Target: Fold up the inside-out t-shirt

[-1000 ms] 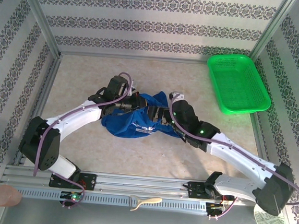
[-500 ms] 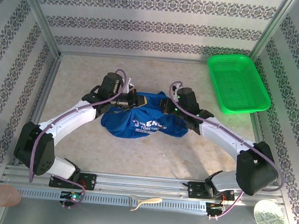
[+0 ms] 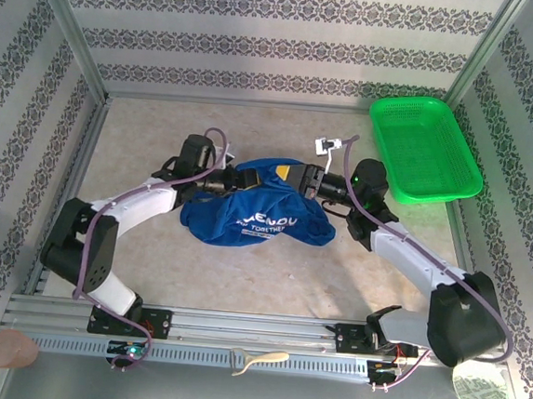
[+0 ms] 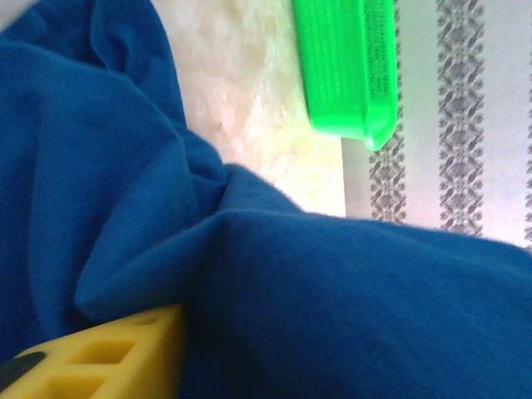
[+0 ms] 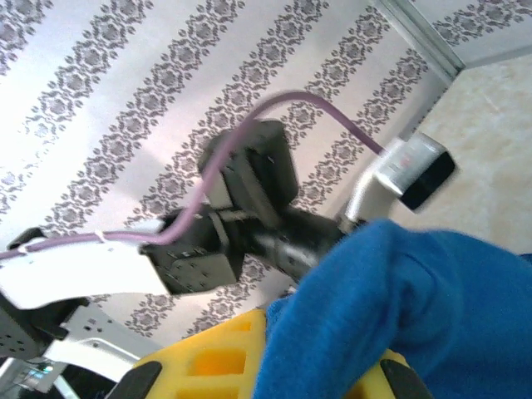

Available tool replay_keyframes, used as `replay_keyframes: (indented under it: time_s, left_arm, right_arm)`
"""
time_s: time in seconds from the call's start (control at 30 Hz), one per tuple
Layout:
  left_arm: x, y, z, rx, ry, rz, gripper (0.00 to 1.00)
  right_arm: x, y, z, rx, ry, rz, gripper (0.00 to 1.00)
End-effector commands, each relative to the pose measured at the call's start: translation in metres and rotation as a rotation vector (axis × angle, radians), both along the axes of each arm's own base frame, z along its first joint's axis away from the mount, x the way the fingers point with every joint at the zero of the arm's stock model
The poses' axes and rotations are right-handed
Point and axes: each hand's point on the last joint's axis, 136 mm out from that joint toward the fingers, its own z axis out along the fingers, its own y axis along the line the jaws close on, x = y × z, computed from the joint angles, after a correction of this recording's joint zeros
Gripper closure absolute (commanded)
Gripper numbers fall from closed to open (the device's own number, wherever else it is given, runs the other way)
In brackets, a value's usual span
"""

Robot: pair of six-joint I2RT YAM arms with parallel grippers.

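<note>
Top external: our right end effector clamps the t-shirt edge, presumably to spread it; left end effector opening we cannot tell.

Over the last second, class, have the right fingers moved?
Yes: the right fingers, gripping the shirt, moved up, away from the table.

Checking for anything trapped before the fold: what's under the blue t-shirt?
The t-shirt lies bunched on the beige table, which shows all around it. The patch directly beneath is covered by cloth, so nothing there can be seen.
</note>
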Motion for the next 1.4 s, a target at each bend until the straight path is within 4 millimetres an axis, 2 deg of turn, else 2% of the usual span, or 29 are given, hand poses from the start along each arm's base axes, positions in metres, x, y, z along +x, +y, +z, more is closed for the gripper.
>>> replay_keyframes:
  time_s: [0.0, 0.07, 0.13, 0.2, 0.3, 0.47, 0.63, 0.77, 0.9, 0.97, 1.03, 1.17, 1.2, 1.3, 1.37]
  left_arm:
    - [-0.003, -0.019, -0.009, -0.025, -0.024, -0.048, 0.42]
    - [-0.008, -0.025, -0.008, -0.034, -0.024, -0.084, 0.36]
    - [-0.01, -0.021, -0.003, -0.037, -0.047, -0.081, 0.3]
    - [-0.011, -0.014, 0.015, -0.054, -0.108, -0.064, 0.22]
    - [-0.015, -0.005, 0.048, -0.083, -0.192, -0.049, 0.16]
    - [-0.03, 0.007, 0.081, -0.08, -0.265, -0.027, 0.16]
    - [-0.04, 0.025, 0.101, -0.011, -0.338, 0.037, 0.19]
    - [-0.04, 0.054, 0.085, 0.137, -0.328, 0.119, 0.15]
    - [-0.035, 0.077, 0.031, 0.198, -0.118, 0.135, 0.12]
    - [-0.033, 0.08, 0.009, 0.189, -0.034, 0.104, 0.1]
    - [-0.035, 0.076, -0.005, 0.18, 0.01, 0.038, 0.01]
    - [-0.043, 0.068, 0.004, 0.139, -0.004, -0.049, 0.0]
    - [-0.047, 0.064, 0.011, 0.114, -0.02, -0.077, 0.0]
    - [-0.06, 0.042, 0.046, -0.102, -0.057, -0.223, 0.0]
    - [-0.066, 0.037, 0.065, -0.167, -0.104, -0.264, 0.0]
  right_arm:
    - [-0.01, -0.002, 0.033, 0.13, -0.094, 0.068, 1.0]
    - [-0.007, 0.0, 0.033, 0.163, -0.08, 0.091, 1.0]
    - [-0.002, -0.004, 0.031, 0.179, -0.069, 0.086, 1.0]
    - [0.004, -0.013, 0.022, 0.175, -0.049, 0.055, 1.0]
    - [0.013, -0.027, 0.008, 0.172, -0.015, -0.001, 1.0]
    - [0.021, -0.04, -0.006, 0.181, 0.028, -0.053, 1.0]
    - [0.022, -0.042, -0.008, 0.19, 0.04, -0.074, 1.0]
    - [0.02, -0.043, -0.002, 0.201, 0.034, -0.075, 1.0]
    - [0.017, -0.043, 0.008, 0.222, 0.02, -0.065, 1.0]
    - [0.017, -0.043, 0.013, 0.236, 0.018, -0.062, 1.0]
    - [0.017, -0.043, 0.018, 0.253, 0.014, -0.061, 1.0]
    - [0.019, -0.044, 0.03, 0.281, 0.005, -0.062, 1.0]
    - [0.02, -0.044, 0.034, 0.286, -0.001, -0.062, 1.0]
    - [0.027, -0.045, 0.042, 0.301, -0.008, -0.071, 1.0]
    - [0.039, -0.049, 0.039, 0.312, 0.014, -0.122, 1.0]
